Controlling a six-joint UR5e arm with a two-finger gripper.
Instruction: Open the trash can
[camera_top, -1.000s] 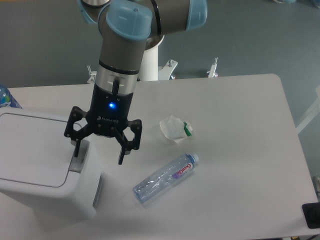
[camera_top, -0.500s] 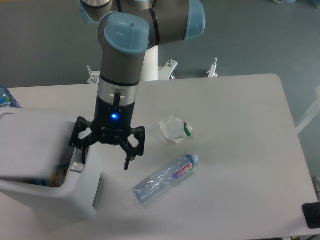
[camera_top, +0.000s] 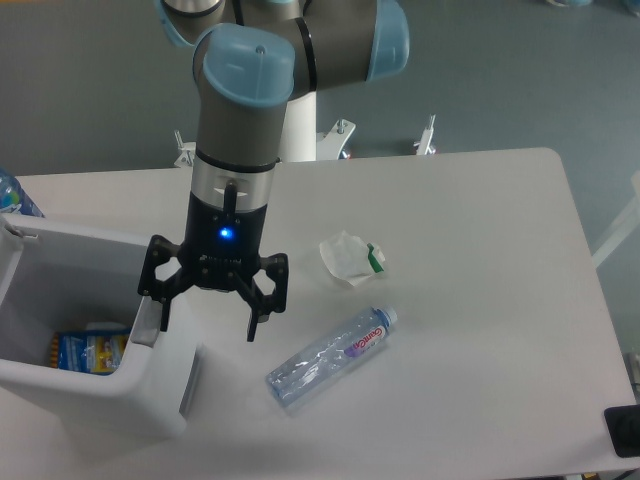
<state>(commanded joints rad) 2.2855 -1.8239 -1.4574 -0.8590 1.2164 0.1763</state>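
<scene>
Bottle (camera_top: 332, 356) and wrapper (camera_top: 347, 260) beside pincer (camera_top: 207, 312)

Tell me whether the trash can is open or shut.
Open. The trash can shows its inside, with a blue and yellow packet lying in it.

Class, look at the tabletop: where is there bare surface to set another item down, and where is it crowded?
Bare: the right half of the table, beyond the plastic bottle and the crumpled wrapper, and the back strip behind the wrapper. Crowded: the left, where the open trash can stands with the open gripper over its right edge.
</scene>
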